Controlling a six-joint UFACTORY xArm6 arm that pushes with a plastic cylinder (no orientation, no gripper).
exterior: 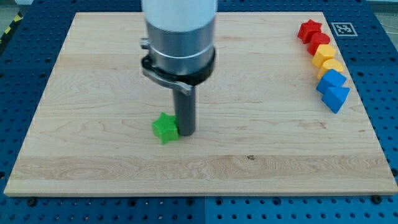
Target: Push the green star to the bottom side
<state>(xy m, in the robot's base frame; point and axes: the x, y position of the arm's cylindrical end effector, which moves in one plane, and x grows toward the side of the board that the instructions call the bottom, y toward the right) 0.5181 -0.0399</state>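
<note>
Tip (186, 132) touched green star (165, 127) from its 3 o'clock | star sat low-centre on bench (93, 81) | pincer: none seen, state untold | red, yellow, blue blocks (324, 56) lined bench's 2 o'clock corner

green star (165, 128), dark tool (186, 132) — pale wood board (93, 74)

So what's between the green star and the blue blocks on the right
Only my tip, right beside the green star on its right. Beyond it, the camera view shows bare board up to the blue blocks.
</note>
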